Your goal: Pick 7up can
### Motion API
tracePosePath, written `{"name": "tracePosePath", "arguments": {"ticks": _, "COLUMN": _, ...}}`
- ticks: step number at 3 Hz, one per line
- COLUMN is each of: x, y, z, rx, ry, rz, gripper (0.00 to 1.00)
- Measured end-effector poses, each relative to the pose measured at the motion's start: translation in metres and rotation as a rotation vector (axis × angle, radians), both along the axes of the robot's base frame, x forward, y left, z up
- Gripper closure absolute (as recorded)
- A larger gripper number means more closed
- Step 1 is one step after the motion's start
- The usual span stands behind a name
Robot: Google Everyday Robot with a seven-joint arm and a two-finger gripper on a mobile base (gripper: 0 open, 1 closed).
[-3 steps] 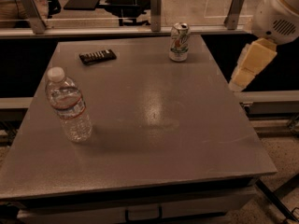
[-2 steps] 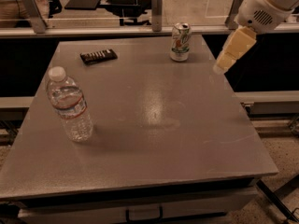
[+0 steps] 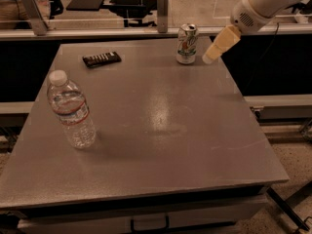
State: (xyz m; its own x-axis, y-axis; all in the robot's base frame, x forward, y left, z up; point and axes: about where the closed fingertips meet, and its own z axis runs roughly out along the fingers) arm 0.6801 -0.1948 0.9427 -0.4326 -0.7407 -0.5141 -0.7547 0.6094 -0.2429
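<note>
**Dim Room, Grey Table**

A square, matte grey tabletop (image 3: 161, 145) takes up most of the view, with a soft glare at its middle. Behind it runs a pale horizontal rail (image 3: 97, 33) with upright grey metal posts (image 3: 162, 9). Speckled light floor (image 3: 297, 165) shows at the right. The gripper (image 3: 208, 57) hangs over the table's far right corner.

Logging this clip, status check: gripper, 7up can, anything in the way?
Gripper just right of 7up can, not touching. Can upright, far edge of table. Nothing between them; water bottle far off, near left.
</note>
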Motion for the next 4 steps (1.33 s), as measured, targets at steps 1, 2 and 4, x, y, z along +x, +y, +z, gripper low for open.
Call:
{"name": "tracePosePath", "arguments": {"ticks": 1, "x": 0.034, "y": 0.004, "z": -0.012, "rx": 0.049, "ry": -0.028, "rz": -0.069, "gripper": 0.0}}
{"name": "tracePosePath", "arguments": {"ticks": 2, "x": 0.064, "y": 0.012, "z": -0.022, "rx": 0.109, "ry": -0.04, "rz": -0.127, "gripper": 0.0}}
{"name": "tracePosePath", "arguments": {"ticks": 4, "x": 0.097, "y": 0.04, "z": -0.028, "rx": 0.192, "ry": -0.046, "rz": -0.139, "gripper": 0.0}}
